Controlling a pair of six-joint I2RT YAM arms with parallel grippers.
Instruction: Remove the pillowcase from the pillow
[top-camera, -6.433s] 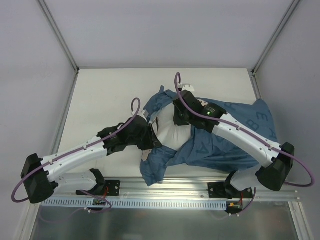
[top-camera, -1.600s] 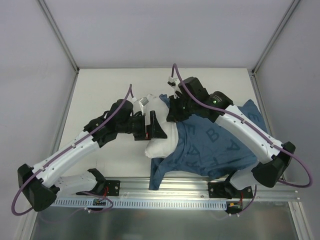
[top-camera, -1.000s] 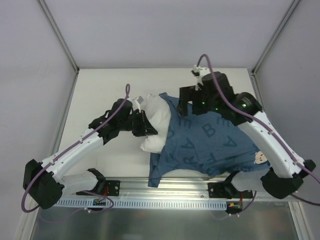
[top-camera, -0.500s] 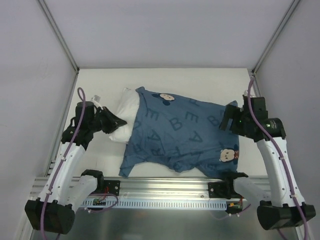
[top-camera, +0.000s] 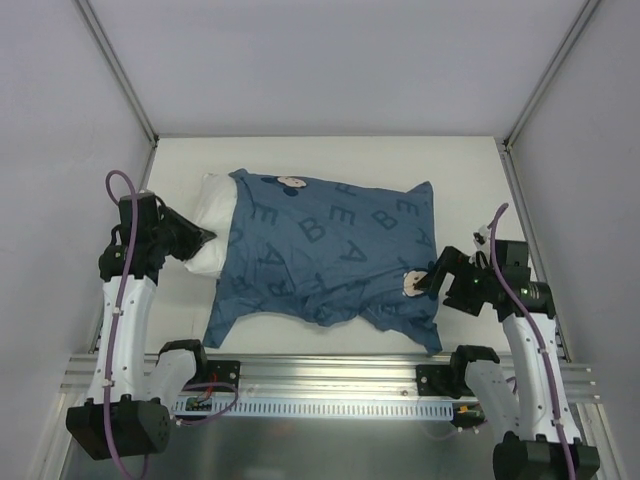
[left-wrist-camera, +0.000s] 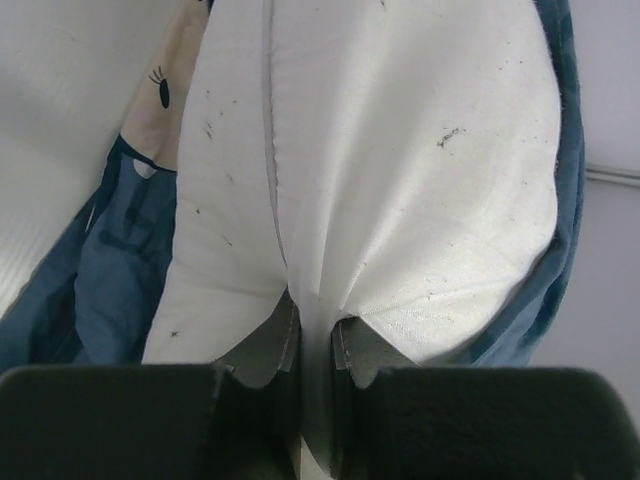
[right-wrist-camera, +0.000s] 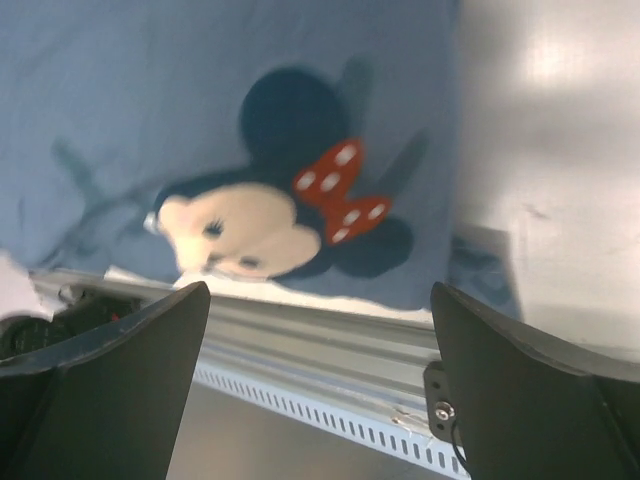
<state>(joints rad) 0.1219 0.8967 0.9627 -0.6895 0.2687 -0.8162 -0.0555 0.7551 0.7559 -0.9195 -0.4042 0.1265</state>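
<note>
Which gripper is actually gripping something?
The left gripper: its fingers pinch the pillow at its white corner. The right gripper is open and empty, facing the pillowcase.

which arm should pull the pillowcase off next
Right: the right gripper is open by the pillowcase's near corner, while the left gripper is shut on the pillow's bare end, likely anchoring it.

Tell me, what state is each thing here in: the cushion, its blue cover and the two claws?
Blue letter-printed fabric pillowcase: spread flat, covering most of the pillow, not yet off.
Plump white fabric pillow: mostly inside the case, one end sticking out toward the left arm.
Left gripper: shut, pinching the pillow's bare end.
Right gripper: open, holding nothing, by the pillowcase's near right corner.
</note>
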